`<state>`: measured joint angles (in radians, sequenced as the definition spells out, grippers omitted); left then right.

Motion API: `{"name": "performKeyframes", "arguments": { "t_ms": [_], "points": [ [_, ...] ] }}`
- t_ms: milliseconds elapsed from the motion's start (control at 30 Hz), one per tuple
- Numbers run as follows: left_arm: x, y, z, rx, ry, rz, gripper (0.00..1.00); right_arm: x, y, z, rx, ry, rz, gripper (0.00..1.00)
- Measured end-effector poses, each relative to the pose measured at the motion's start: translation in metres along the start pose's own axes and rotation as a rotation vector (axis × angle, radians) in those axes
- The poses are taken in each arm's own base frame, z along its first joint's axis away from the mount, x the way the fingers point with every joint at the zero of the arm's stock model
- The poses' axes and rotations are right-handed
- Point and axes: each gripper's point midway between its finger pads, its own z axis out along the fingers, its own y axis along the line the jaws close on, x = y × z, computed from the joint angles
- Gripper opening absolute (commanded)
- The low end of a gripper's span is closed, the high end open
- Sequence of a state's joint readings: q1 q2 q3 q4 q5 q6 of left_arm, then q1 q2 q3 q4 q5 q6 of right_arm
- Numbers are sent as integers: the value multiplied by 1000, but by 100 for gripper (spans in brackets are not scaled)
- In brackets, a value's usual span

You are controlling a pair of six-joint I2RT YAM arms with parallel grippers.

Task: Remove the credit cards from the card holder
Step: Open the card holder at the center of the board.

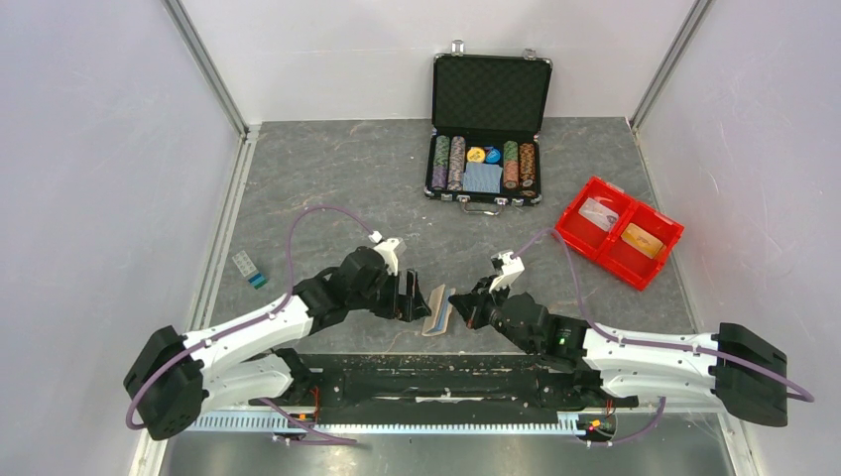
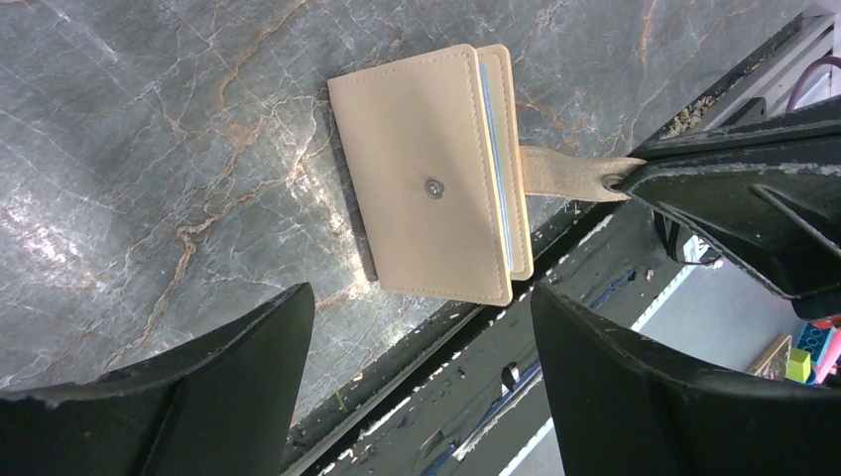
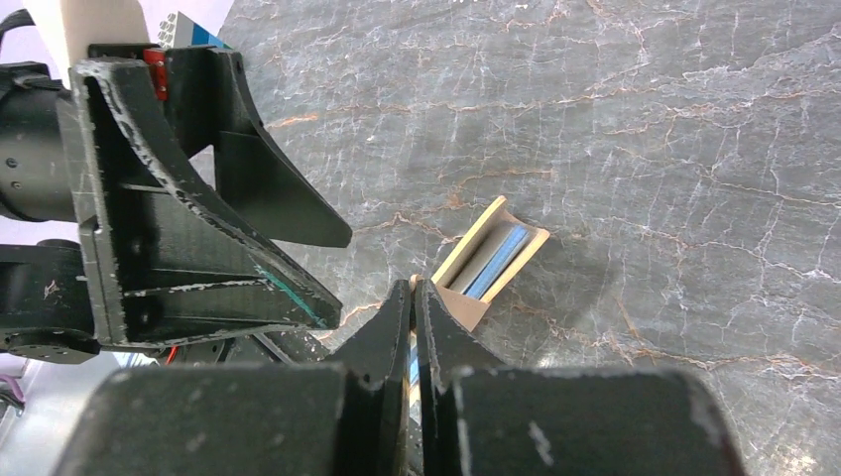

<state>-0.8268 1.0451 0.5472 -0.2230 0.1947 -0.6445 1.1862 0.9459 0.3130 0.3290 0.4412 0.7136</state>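
In the left wrist view the card holder (image 2: 431,178) shows only thin blue sleeve edges (image 2: 493,149) along its right side; what they hold cannot be told. Its tab (image 2: 560,171) ends hidden between the tips of the right pincer (image 2: 627,180), centre right.

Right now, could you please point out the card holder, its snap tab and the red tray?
card holder (image 2: 417,238), left wrist view, tan front cover.
snap tab (image 2: 560,171), left wrist view, middle of the strap.
red tray (image 1: 600,256), top external view, near outer wall.
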Motion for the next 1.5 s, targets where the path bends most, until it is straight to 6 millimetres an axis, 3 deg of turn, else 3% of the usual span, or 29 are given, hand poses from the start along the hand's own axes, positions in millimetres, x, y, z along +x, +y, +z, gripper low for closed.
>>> {"name": "performKeyframes", "arguments": {
  "t_ms": [633, 1167, 1300, 1500],
  "points": [
    [-1, -4, 11, 33, 2, 2, 84, 3, -2, 0, -9, 7, 5, 0],
    [3, 0, 14, 30, 8, 0, 77, -7, 0, -1, -30, -16, 8, 0],
    [7, 4, 18, 17, 26, -5, 65, -7, 0, -2, -35, -17, 12, 0],
    [10, 7, 21, 2, 38, -24, 26, -13, 0, -4, -46, -33, 22, 0]
  ]
}}
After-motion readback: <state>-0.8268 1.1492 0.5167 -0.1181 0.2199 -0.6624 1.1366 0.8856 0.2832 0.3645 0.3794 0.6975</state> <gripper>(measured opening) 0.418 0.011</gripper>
